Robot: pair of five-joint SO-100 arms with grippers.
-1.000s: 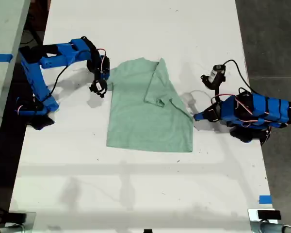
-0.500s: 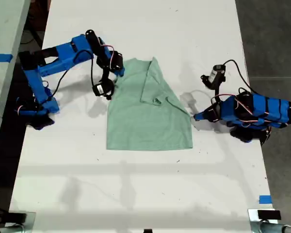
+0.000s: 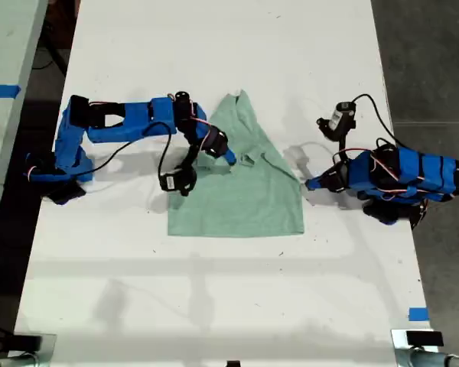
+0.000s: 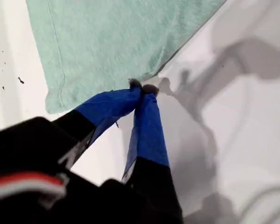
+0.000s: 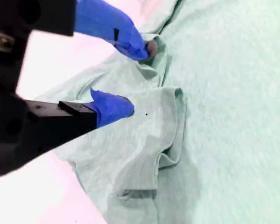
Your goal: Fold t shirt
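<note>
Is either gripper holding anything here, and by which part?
My second gripper is open above the t shirt's folded-in sleeve, gripping nothing. My first gripper is shut at the shirt's edge, holding nothing.

Exterior view: high overhead, facing straight down on the white table (image 3: 214,306), far enough to take in both arms.
First wrist view: close behind my first gripper (image 4: 142,88), looking along it at the t shirt (image 4: 126,42) edge.
Second wrist view: very close behind my second gripper (image 5: 135,77), facing bunched cloth under it.
Shared: the t shirt (image 3: 241,191) appears in all three.
</note>
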